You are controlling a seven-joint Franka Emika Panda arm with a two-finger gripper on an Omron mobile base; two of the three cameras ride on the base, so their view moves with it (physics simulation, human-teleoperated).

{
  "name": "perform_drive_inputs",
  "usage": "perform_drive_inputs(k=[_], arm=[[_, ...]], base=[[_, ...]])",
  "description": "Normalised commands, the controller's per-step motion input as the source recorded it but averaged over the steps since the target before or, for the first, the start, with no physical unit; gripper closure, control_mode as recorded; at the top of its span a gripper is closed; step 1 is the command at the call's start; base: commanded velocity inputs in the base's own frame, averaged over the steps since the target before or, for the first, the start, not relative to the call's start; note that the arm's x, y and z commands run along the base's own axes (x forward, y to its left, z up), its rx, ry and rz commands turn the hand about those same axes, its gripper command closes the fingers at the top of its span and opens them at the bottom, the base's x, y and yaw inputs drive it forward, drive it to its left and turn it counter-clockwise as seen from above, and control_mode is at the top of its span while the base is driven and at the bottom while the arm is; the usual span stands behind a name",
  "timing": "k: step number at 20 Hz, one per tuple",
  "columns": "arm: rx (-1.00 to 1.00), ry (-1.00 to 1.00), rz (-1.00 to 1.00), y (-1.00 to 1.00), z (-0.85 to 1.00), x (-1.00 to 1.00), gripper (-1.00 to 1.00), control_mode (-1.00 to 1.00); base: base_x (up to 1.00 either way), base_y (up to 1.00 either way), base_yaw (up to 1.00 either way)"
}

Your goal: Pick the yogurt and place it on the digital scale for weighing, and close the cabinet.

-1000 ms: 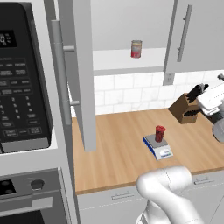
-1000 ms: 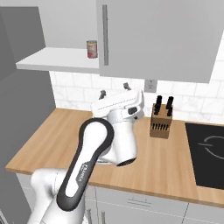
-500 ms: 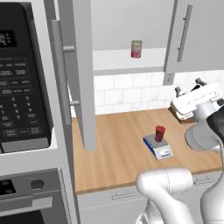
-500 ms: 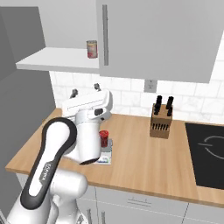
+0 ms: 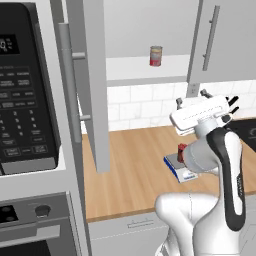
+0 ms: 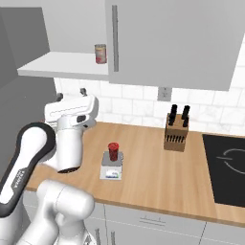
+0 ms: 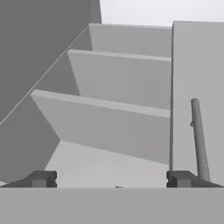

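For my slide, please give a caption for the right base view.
Yogurt on the scale, can on the open cabinet's shelf, arm raised at left.

The yogurt (image 6: 113, 151), a small dark-red tapered cup, stands upright on the grey platform of the digital scale (image 6: 111, 168), a flat white-and-blue unit resting on the wooden counter, nearer its front edge. Above, the cabinet (image 5: 135, 45) is open: its left light-grey door (image 5: 90, 80) swings out toward the near side, the right door (image 5: 220, 40) is closed, and the white shelf is exposed.
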Motion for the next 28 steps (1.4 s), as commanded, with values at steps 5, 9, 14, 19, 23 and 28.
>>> perform_drive_inputs(k=[5,9,14,19,23,28], arm=[[0.00,-0.01,-0.06,0.36,0.13,-0.94,-1.00,-1.00],[-0.06,0.00,0.00,0.09,0.48,-1.00,-1.00,-1.00],[0.00,0.06,0.00,-0.26,0.50,-1.00,-1.00,-1.00],[-0.01,0.16,0.00,-0.08,0.38,-1.00,-1.00,-1.00],[-0.05,0.15,0.04,0.51,0.00,-1.00,-1.00,-1.00],[-0.11,0.03,0.14,0.62,-0.02,-1.00,-1.00,-1.00]], base=[[0.00,0.00,0.00],[0.00,0.00,0.00],[0.00,0.00,0.00],[0.00,0.00,0.00],[0.00,0.00,0.00],[0.00,0.00,0.00]])
